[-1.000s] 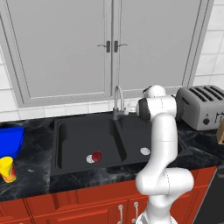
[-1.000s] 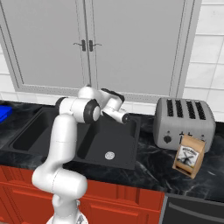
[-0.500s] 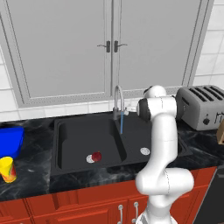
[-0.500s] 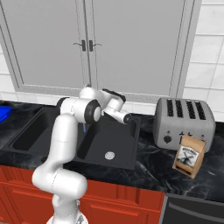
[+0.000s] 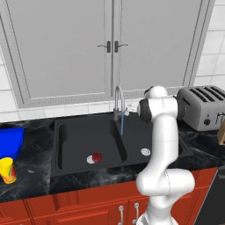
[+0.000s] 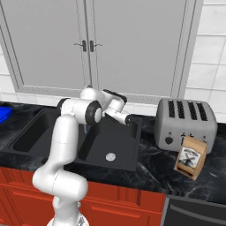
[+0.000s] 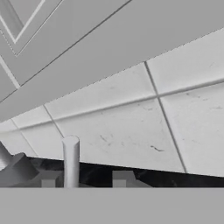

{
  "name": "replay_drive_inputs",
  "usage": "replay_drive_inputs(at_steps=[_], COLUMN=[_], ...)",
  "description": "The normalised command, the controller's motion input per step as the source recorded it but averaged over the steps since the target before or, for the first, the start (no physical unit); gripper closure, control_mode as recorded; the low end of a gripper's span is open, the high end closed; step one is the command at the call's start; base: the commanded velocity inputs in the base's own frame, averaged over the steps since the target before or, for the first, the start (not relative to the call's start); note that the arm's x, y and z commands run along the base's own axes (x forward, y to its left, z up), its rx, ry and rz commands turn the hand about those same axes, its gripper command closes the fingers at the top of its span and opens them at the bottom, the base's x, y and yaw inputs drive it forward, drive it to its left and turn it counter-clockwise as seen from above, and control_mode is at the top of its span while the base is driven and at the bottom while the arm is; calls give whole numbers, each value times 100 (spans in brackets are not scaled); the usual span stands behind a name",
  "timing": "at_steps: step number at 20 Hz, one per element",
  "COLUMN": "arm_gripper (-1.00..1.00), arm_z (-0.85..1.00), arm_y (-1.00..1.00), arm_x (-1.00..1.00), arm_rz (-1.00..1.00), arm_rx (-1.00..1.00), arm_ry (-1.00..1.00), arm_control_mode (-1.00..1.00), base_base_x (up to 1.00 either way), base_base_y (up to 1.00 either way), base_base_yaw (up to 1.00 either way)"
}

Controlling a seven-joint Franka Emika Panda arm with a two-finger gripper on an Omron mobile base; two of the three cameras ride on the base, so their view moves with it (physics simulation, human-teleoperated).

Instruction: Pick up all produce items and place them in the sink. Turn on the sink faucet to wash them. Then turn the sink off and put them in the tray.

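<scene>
Blue water is streaming from the gooseneck faucet (image 5: 118, 99) beside the fruit (image 5: 97, 156); the hand's (image 5: 127, 111) spread is unclear; shutting off comes next.

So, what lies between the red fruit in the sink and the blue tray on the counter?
In the left base view, the red fruit and the blue tray are separated by bare black basin floor, the sink's left wall and rim, then dark counter.
</scene>
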Motion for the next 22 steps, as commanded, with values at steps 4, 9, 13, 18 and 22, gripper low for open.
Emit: replay_drive_inputs(at_steps=[4,9,13,18,22], arm_gripper=[100,100,100,100,100], arm_z=[4,13,20,35,40], arm_y=[0,11,19,38,55], arm_x=[7,12,11,7,6], arm_rz=[14,23,26,21,16], arm_rx=[0,0,0,0,-2], arm_ry=[-4,-9,-13,-14,-11], arm_control_mode=[-100,-100,-100,-100,-100], base_base_x=[0,0,0,0,0], base_base_y=[0,0,0,0,0], base_base_yaw=[0,0,0,0,0])
